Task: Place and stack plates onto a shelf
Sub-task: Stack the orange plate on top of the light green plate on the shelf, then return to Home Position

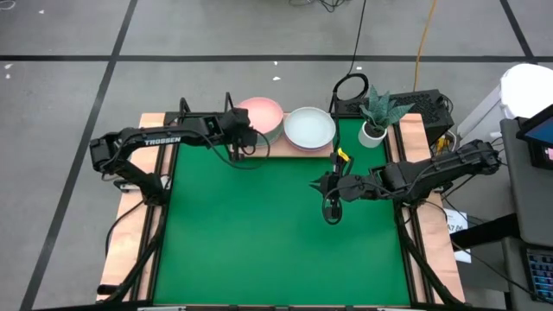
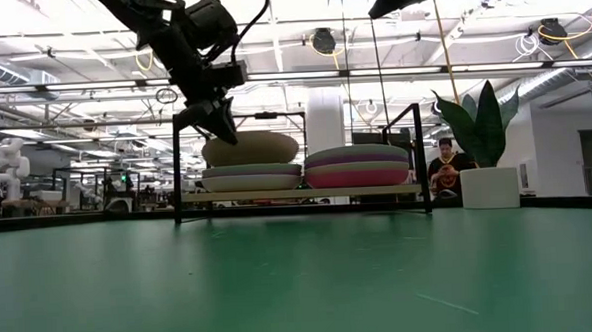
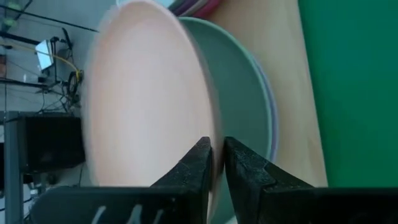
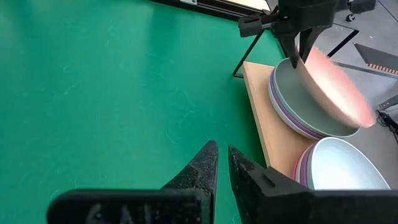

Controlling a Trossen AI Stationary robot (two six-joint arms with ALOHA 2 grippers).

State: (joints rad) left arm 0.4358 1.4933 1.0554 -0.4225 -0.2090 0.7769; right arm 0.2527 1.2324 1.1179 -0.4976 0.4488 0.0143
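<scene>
On the shelf (image 1: 289,149) at the mat's far edge stand two stacks of plates. A pale mint plate (image 1: 309,128) tops the right stack (image 2: 356,166). Over the left stack (image 2: 251,176), a salmon pink plate (image 1: 261,115) sits tilted, and my left gripper (image 1: 246,131) is shut on its rim. Under it lies a mint plate (image 3: 242,106) with a purple one below. My right gripper (image 1: 333,206) hangs shut over the green mat right of centre, with nothing between its fingers (image 4: 222,163). My left gripper pinches the salmon pink plate's rim (image 3: 214,140) on its near-left side, one finger on the plate's inner face and one on its outer face. The fingers slant down from the table's left. The held side is raised; the opposite rim (image 4: 365,119) lies low on the stack.
A potted plant (image 1: 378,112) in a white pot stands right of the shelf, with cables and a black box behind it. The shelf's black wire posts (image 2: 176,166) rise at its ends. The green mat (image 1: 259,233) spreads in front. A person (image 2: 442,170) sits far behind the table.
</scene>
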